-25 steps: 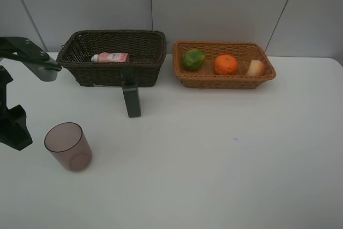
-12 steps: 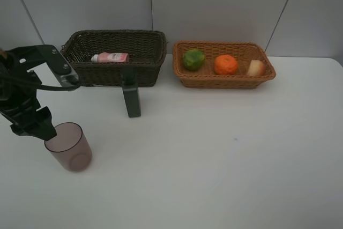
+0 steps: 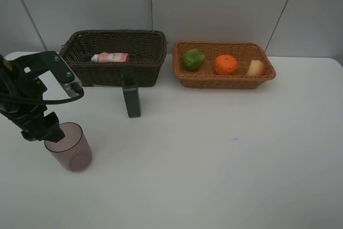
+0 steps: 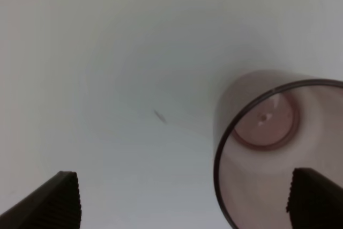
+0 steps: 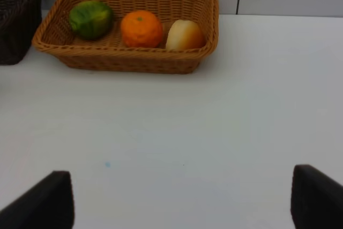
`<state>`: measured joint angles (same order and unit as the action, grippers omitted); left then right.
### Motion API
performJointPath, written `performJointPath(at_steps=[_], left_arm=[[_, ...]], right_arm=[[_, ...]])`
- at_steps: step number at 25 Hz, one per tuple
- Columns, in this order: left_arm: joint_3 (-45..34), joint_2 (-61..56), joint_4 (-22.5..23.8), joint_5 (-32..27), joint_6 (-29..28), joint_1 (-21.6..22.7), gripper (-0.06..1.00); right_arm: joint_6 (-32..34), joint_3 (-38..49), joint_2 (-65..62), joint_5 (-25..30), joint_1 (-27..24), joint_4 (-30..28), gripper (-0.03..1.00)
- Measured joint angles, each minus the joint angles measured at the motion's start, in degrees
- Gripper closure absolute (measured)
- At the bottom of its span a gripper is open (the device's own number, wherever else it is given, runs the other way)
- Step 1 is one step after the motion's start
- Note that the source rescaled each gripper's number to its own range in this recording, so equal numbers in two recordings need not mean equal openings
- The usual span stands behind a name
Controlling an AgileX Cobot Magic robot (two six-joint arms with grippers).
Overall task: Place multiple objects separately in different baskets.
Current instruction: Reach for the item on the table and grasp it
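Observation:
The mauve cup (image 3: pixel 69 146) stands upright at the front left of the table. My left gripper (image 3: pixel 44 130) hangs open just to its left, touching or nearly touching the rim. In the left wrist view the cup (image 4: pixel 268 132) sits off to one side of the gripper (image 4: pixel 185 202), with one fingertip (image 4: pixel 316 197) over its mouth. The dark green bottle (image 3: pixel 131 98) stands in front of the dark basket (image 3: pixel 150 60), which holds the pink bottle (image 3: pixel 110 57). The tan basket (image 3: pixel 225 81) holds the green fruit (image 3: pixel 193 59), the mandarin (image 3: pixel 225 64) and a pale red-orange fruit (image 3: pixel 255 68). My right gripper (image 5: pixel 179 207) is open and empty.
The right wrist view shows the tan basket (image 5: pixel 123 63) with the green fruit (image 5: pixel 91 19), mandarin (image 5: pixel 141 28) and pale fruit (image 5: pixel 185 35), and a corner of the dark basket (image 5: pixel 19 20). White table surface lies between the gripper and the baskets. A grey panelled wall stands behind.
My left arm has swung in from the left edge and come down beside the cup. The cup, bottles, fruits and baskets have not moved.

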<state>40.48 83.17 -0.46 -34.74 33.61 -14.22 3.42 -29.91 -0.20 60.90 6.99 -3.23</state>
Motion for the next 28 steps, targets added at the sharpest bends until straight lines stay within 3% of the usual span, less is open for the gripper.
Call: performJointPath(at_steps=[9, 25, 28], left_arm=[[-0.04, 2.41, -0.73, 1.78, 0.0, 0.0, -0.06], [-3.0, 9.23, -2.47, 11.29, 0.0, 0.0, -0.06], [-3.0, 9.37, -2.73, 11.57, 0.0, 0.0, 0.01]], right_arm=[[0.0, 0.0, 0.0, 0.0, 0.0, 0.0, 0.24], [0.0, 0.0, 0.0, 0.0, 0.0, 0.0, 0.24], [0.0, 0.0, 0.0, -0.02, 0.0, 0.0, 0.24]])
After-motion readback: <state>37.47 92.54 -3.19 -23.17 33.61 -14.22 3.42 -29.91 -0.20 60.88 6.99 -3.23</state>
